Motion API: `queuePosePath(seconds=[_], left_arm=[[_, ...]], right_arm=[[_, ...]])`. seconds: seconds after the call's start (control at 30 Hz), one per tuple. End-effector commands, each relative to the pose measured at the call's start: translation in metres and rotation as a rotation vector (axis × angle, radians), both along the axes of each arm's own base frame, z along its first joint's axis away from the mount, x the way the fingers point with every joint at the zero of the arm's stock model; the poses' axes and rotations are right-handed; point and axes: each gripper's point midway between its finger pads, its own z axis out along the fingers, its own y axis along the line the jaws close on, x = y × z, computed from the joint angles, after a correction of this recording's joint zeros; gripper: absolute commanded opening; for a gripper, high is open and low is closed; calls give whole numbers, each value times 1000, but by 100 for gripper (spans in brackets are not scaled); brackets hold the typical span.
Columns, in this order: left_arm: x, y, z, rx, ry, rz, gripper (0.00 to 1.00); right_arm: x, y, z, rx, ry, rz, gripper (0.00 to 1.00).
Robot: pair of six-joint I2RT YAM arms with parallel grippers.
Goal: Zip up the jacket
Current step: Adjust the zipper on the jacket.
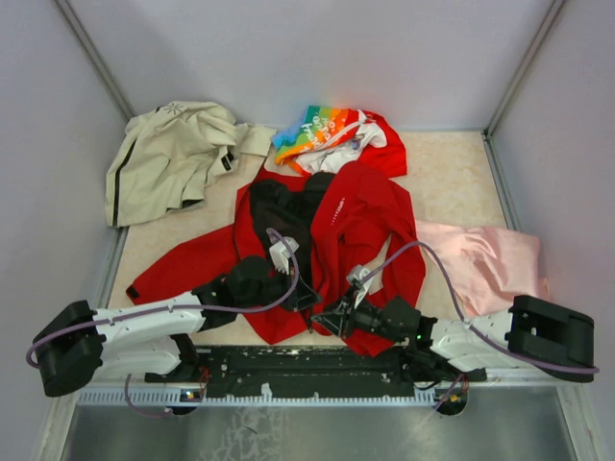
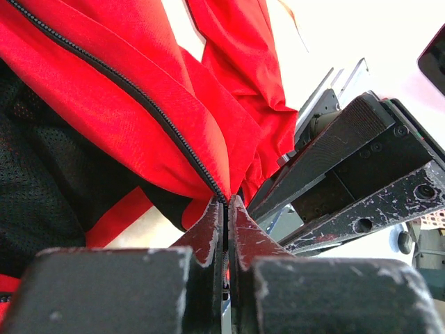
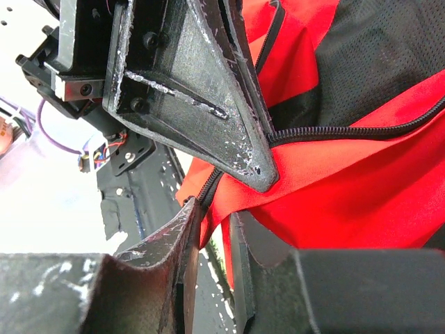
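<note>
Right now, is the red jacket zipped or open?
Open. The red jacket lies parted at the front with the black mesh lining exposed, and a zipper row runs alone along one edge.

Beige jacket (image 1: 173, 154) with black stripe, crumpled at far-left corner of worktop (image 1: 447, 178). Rainbow-and-white printed garment (image 1: 322, 134) bunched at far centre, just beside it. Pale pink cloth (image 1: 485, 259) rumpled at right edge.

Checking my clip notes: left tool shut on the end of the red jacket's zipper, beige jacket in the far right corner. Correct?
No: the beige jacket lies in the far left corner, as the top external view shows. The left tool is indeed shut on the end of the red jacket's zipper.
</note>
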Motion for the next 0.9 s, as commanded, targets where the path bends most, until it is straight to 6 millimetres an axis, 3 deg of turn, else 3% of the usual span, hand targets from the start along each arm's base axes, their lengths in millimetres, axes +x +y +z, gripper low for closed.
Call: queuePosePath(seconds=[0.0,0.2,0.33,0.37,0.57,0.87], left_arm=[[-2,-3,11,-72,-12,-8,0],[-6,-2,17,-139,0,-1,0],[-6,1,18,-152,-9,6,0],[-5,2,19,-150,-14,10,2],[-8,7,22,-129,-22,6,18],[-20,12,5,-85,32,-37,39]], right_arm=[[6,7,27,101,-21,-18,24],[10,5,26,120,-8,-48,22],[12,3,27,124,-10,-60,4],[12,2,28,125,-11,-65,0],[15,-4,31,121,-30,-89,0],[16,-11,36,123,-56,-100,0]])
